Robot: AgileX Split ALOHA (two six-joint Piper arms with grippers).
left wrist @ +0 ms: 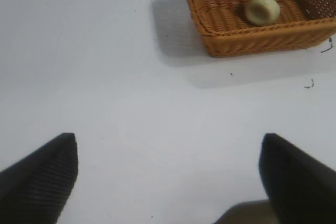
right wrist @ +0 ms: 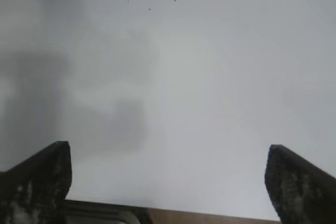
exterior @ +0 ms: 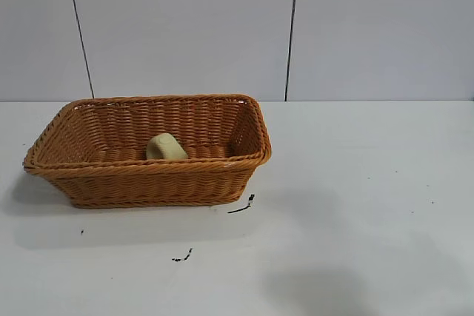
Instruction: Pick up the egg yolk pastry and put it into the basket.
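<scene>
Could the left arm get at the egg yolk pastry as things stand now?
Probably yes. The left gripper is open over bare table, nothing lying between it and the basket. The egg yolk pastry sits uncovered inside, so a reach from above over the rim looks free.

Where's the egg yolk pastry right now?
The egg yolk pastry lies inside the basket on the table's left side in the exterior view, on the basket floor near its front wall; neither gripper is near it.
</scene>
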